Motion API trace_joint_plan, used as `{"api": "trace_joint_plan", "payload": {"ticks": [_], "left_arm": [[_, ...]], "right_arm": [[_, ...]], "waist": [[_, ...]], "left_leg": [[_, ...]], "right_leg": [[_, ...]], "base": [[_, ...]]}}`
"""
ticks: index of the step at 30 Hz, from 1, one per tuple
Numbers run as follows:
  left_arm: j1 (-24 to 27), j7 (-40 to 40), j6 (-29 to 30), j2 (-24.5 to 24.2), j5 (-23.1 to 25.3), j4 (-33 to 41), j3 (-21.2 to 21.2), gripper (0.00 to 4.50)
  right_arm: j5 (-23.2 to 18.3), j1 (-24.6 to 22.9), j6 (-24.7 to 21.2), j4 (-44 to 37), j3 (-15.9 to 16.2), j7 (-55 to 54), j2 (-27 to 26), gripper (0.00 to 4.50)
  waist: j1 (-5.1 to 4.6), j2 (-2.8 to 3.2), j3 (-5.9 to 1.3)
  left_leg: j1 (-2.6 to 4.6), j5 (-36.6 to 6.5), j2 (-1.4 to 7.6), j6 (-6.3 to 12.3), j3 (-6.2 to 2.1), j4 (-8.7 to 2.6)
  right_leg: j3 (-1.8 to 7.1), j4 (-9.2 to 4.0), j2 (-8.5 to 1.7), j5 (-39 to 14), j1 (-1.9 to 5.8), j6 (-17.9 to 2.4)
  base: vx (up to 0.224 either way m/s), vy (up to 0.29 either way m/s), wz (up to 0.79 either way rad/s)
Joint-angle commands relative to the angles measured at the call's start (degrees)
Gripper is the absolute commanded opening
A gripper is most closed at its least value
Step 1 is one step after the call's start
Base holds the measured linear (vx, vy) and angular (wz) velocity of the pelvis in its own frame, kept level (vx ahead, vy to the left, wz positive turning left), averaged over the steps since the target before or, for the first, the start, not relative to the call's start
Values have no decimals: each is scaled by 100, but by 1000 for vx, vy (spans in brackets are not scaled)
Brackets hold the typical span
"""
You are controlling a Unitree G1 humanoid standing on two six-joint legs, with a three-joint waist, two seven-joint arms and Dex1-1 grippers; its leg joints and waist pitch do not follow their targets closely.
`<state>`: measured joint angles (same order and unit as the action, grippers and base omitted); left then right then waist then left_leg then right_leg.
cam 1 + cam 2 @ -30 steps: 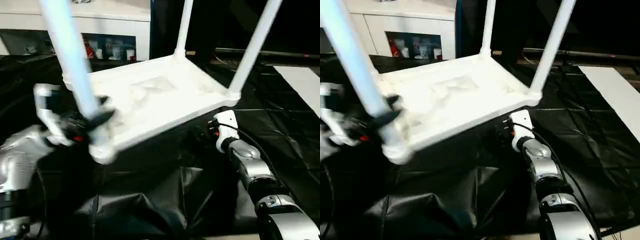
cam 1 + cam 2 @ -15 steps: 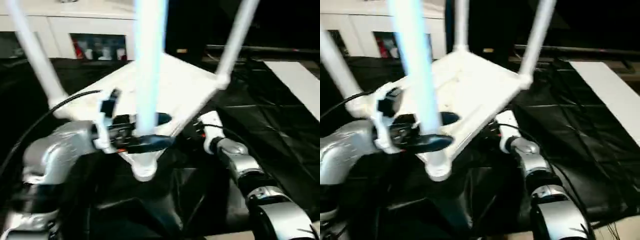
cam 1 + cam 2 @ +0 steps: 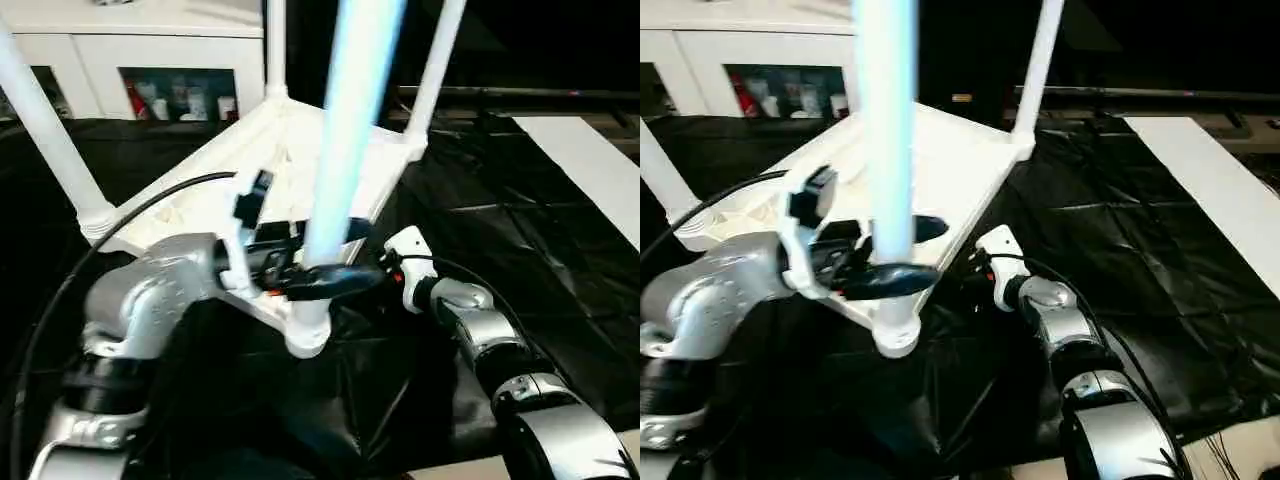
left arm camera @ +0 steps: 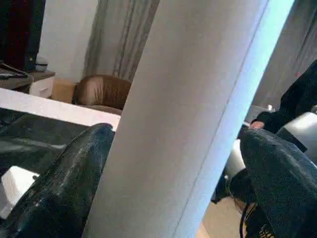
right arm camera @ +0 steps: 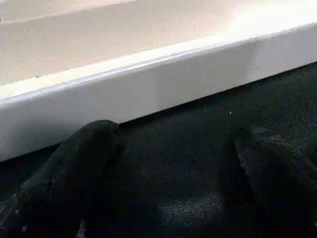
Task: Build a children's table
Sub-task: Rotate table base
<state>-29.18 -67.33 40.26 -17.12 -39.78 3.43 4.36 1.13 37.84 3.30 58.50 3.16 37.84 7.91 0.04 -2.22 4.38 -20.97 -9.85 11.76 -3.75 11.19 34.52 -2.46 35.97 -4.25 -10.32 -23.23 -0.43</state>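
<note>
Nearest to us, our left gripper (image 3: 322,262) clasps the closest leg (image 3: 345,140) of the children's table (image 3: 300,150) just above its corner socket (image 3: 306,330) — one black finger (image 4: 59,188) on each side of the white tube. Our right gripper (image 5: 168,168) sits beside it, jaws spread and holding nothing, just short of the tabletop's white edge (image 5: 148,79) over the black sheet (image 3: 520,230). The table lies upside down on that sheet, legs pointing up, one corner towards us. Beyond it stands a white cabinet (image 3: 140,60) with small items behind glass; we can read no writing or brand anywhere.
</note>
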Motion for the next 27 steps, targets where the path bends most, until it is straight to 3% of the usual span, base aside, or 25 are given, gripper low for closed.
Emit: {"api": "trace_joint_plan", "payload": {"ticks": [1,2,3,7,11,14,15,18,19,20,21,23,27], "left_arm": [[-143,50,-38,242,-88,293,518,450],[-130,51,-29,224,-92,304,506,450],[-27,25,12,53,-99,381,421,450],[289,-109,259,-418,-259,570,39,450],[475,-173,365,-672,-296,595,-224,450],[448,-155,383,-787,-420,542,-446,450],[416,-97,438,-820,-576,567,-596,450],[393,20,731,-854,-976,690,-836,450],[395,27,745,-856,-993,699,-843,450],[417,60,883,-884,-1174,779,-914,450],[502,65,1284,-992,-1721,1015,-1084,450],[650,-16,1646,-1163,-2146,1302,-1116,450],[834,-122,1803,-1334,-2129,1591,-888,450]], "right_arm": [[234,80,76,-99,448,-8,-246,447],[243,83,75,-88,437,-37,-231,447],[272,95,77,-42,360,-182,-131,447],[228,71,44,-32,157,-330,114,447],[248,2,20,-116,106,-323,284,447],[253,-23,23,-188,77,-270,401,447],[254,-36,38,-191,71,-245,467,447],[242,-49,61,-189,65,-196,549,447],[240,-50,62,-189,66,-194,552,447],[229,-54,67,-184,68,-177,581,447],[221,-54,68,-156,73,-112,650,447],[240,-57,63,-149,110,-23,721,447],[245,-49,60,-134,114,-8,767,447]], "waist": [[82,177,-441],[81,171,-439],[80,203,-436],[41,189,-425],[87,245,-433],[111,239,-425],[105,152,-426],[165,192,-422],[180,156,-423],[186,159,-420],[187,135,-424],[197,138,-446],[208,145,-449]], "left_leg": [[67,-1741,106,-126,-84,-408],[68,-1765,106,-138,-83,-409],[77,-1831,103,-157,-89,-413],[67,-1997,93,-176,-97,-418],[110,-1926,88,-119,-64,-397],[105,-1954,85,-147,-68,-407],[101,-1947,86,-137,-57,-404],[106,-1899,82,-152,-56,-397],[100,-1873,81,-147,-60,-401],[92,-1852,80,-141,-56,-400],[89,-1838,77,-148,-47,-393],[55,-1613,77,-115,-53,-392],[53,-1392,90,-44,-28,-382]], "right_leg": [[199,-434,-278,-1286,286,-1540],[197,-438,-275,-1310,280,-1540],[193,-440,-273,-1365,275,-1526],[189,-451,-260,-1667,276,-1409],[202,-476,-240,-1723,223,-1391],[194,-479,-232,-1810,221,-1339],[192,-490,-228,-1856,221,-1314],[199,-479,-241,-1984,207,-1244],[198,-478,-243,-2005,210,-1219],[202,-483,-246,-2017,207,-1200],[201,-470,-245,-2020,210,-1199],[197,-434,-241,-1760,238,-1237],[206,-402,-228,-1331,236,-1355]], "base": [[0,0,0],[0,0,0],[0,0,0],[0,0,0],[0,0,0],[0,0,0],[0,0,0],[0,0,0],[0,0,0],[0,0,0],[0,0,0],[0,0,0],[0,0,0]]}}
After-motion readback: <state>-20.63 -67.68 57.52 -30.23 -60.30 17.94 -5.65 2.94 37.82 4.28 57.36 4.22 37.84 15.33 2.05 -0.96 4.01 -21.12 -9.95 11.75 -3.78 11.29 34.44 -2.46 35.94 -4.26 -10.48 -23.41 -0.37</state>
